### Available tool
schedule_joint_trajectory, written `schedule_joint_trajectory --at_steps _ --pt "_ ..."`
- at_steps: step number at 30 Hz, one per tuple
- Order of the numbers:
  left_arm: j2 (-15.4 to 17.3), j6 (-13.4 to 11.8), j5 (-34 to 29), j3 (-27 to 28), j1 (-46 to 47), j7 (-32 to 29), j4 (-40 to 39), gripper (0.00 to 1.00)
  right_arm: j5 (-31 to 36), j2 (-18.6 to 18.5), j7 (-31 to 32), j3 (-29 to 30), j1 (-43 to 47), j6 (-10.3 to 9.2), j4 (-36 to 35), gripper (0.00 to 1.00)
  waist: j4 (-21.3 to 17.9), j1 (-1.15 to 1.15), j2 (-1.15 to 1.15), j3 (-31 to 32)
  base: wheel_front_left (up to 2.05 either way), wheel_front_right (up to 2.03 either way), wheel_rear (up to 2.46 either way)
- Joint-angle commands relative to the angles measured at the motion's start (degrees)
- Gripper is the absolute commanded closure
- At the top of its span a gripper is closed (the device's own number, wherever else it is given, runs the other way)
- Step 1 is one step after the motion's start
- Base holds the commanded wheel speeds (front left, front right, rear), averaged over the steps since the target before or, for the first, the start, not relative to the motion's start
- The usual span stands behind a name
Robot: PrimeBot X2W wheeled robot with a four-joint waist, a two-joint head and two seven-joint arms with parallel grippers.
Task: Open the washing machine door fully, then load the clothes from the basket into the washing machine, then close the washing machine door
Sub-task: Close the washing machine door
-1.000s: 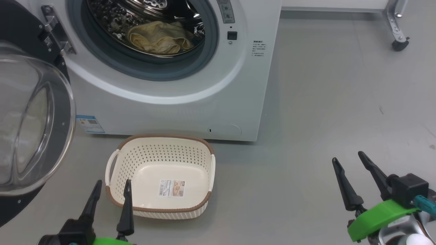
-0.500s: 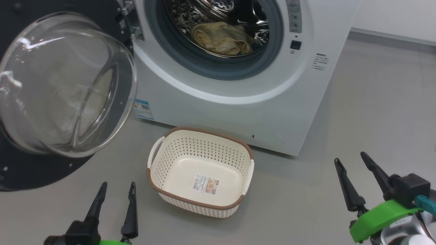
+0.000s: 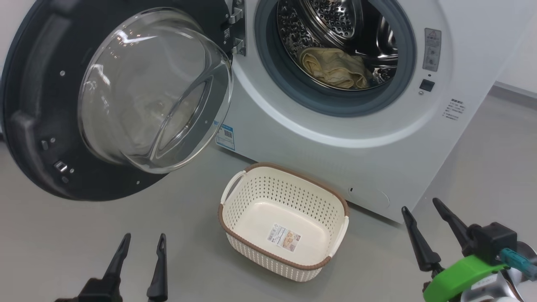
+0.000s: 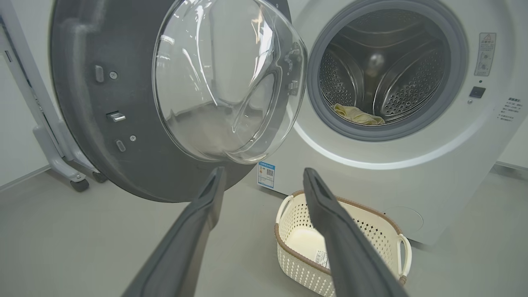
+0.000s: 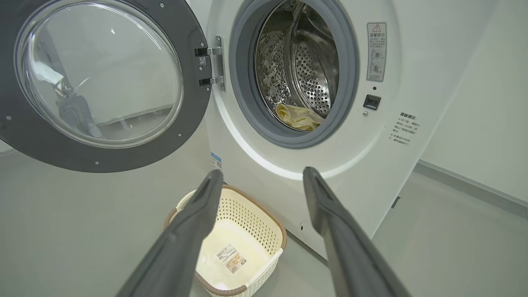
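One washing machine door (image 3: 126,96), round and black-rimmed with a bulging clear glass bowl, is standing swung wide open at the upper left of the head view. It is hanging from a metal hinge (image 3: 237,29) at the top centre.

One washing machine (image 3: 319,147), white and front-loading, is occupying the upper right of the frame. Its grey gasket (image 3: 335,108) is ringing the mouth, and the perforated steel drum (image 3: 335,16) is showing behind it. A blue label (image 3: 225,135) is sitting at the cabinet's lower left corner, just below the edge of the glass bowl.

The clothes (image 3: 333,67), a cream-yellow bundle, are lying inside the drum at its lower front; how many pieces are making it up cannot be told.

One basket (image 3: 289,195), cream plastic with perforated sides and a brown rim, is standing upright on the grey floor (image 3: 84,235) at lower centre, just in front of the machine. Its bare bottom is carrying a printed sticker (image 3: 285,238).

One left pincer (image 3: 143,238) is hovering at the lower left edge, below the door and left of the basket, with its fingers fully open and gripping nothing.

One right pincer (image 3: 420,205) is hovering at the lower right, well apart from the basket, with its fingers fully open and empty.

One pale wheeled frame leg (image 4: 53,144) is standing at the far left of the left wrist view, behind the door.
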State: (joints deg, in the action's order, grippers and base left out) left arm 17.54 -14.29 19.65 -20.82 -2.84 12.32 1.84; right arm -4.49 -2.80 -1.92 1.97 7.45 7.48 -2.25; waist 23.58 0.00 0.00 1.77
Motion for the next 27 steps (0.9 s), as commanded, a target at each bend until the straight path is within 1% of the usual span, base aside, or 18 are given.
schedule_joint_trajectory --at_steps 1,9,22,25,26,27 --pt "1.29 -4.94 -0.23 2.1 2.14 0.03 -2.03 0.0 -0.06 -0.52 -0.23 -1.13 -1.73 0.01 -1.52 0.0 0.44 0.0 0.0 0.05 0.0 0.0 0.0" --pt "1.26 -5.2 -0.06 1.86 1.98 0.15 -1.94 0.0 -0.09 -0.39 -0.2 -1.64 -1.85 0.01 -1.28 0.0 1.34 0.0 0.0 -0.08 0.0 0.0 0.0" --pt "1.72 -5.54 0.23 1.99 2.29 0.14 -2.34 0.0 -0.2 -0.32 -0.29 -2.08 -2.03 0.01 -0.86 0.0 0.94 0.0 0.0 -0.2 0.0 0.0 0.0" --pt "1.39 -5.05 1.71 2.75 2.34 0.5 -3.47 0.0 -0.24 -0.3 -0.29 -2.14 -2.1 0.01 -0.8 0.0 0.95 0.0 0.0 -0.2 0.0 0.0 0.0" --pt "1.23 -4.65 2.33 2.91 2.39 0.59 -4.03 0.47 -0.24 -0.3 -0.29 -2.07 -2.1 0.01 -0.81 0.0 1.03 0.0 0.0 -0.19 0.0 0.0 0.0" --pt "1.32 -4.36 2.56 3.12 2.55 0.77 -4.67 0.69 -0.22 -0.3 -0.3 -2.01 -2.09 0.01 -0.81 0.0 1.09 0.0 0.0 -0.17 0.0 0.0 0.0"
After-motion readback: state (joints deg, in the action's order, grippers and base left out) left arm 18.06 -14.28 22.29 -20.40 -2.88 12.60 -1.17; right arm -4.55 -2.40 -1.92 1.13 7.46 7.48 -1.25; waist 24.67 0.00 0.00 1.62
